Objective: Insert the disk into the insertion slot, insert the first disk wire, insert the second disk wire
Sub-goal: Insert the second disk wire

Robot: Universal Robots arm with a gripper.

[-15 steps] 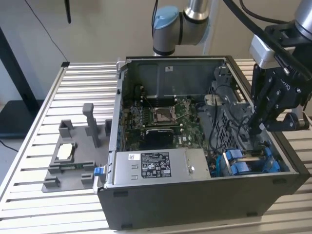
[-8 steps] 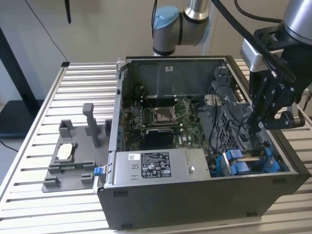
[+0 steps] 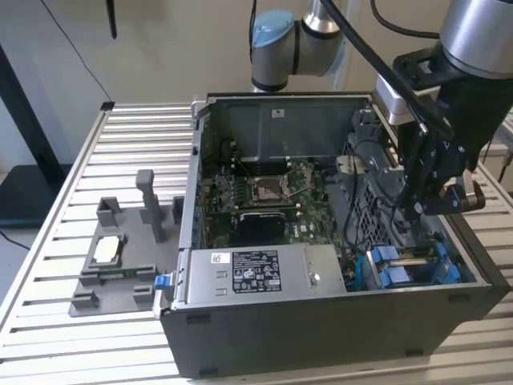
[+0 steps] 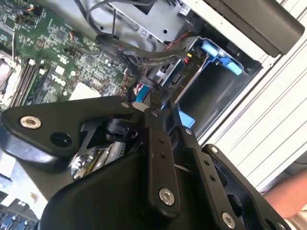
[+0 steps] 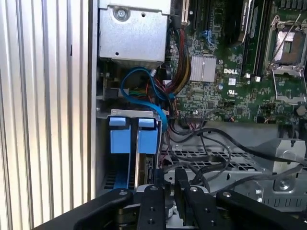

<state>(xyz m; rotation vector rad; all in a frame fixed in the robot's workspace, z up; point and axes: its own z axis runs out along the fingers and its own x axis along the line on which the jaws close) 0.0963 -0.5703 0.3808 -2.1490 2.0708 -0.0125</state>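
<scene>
The disk (image 3: pixel 410 258) sits in the drive bay at the case's front corner on the exterior view's right, its blue carrier (image 5: pixel 147 139) flush beside a second blue carrier (image 5: pixel 120 139). A blue carrier tab (image 4: pixel 218 51) juts from the bay. My gripper (image 3: pixel 411 212) hangs just above and behind the bay. In both wrist views my gripper (image 4: pixel 147 96) (image 5: pixel 178 175) has its fingers pressed together on the end of a black disk wire (image 4: pixel 125 50), close to the disk's rear edge. A blue data cable (image 5: pixel 144 88) loops above the carriers.
The open computer case (image 3: pixel 321 341) lies on a slatted metal table (image 3: pixel 48 241). Inside are the motherboard (image 3: pixel 256 196) and a silver power-supply box (image 3: pixel 256 273). A grey fixture (image 3: pixel 120 257) stands on the exterior view's left. A person's arm (image 4: pixel 288 196) shows beside the table.
</scene>
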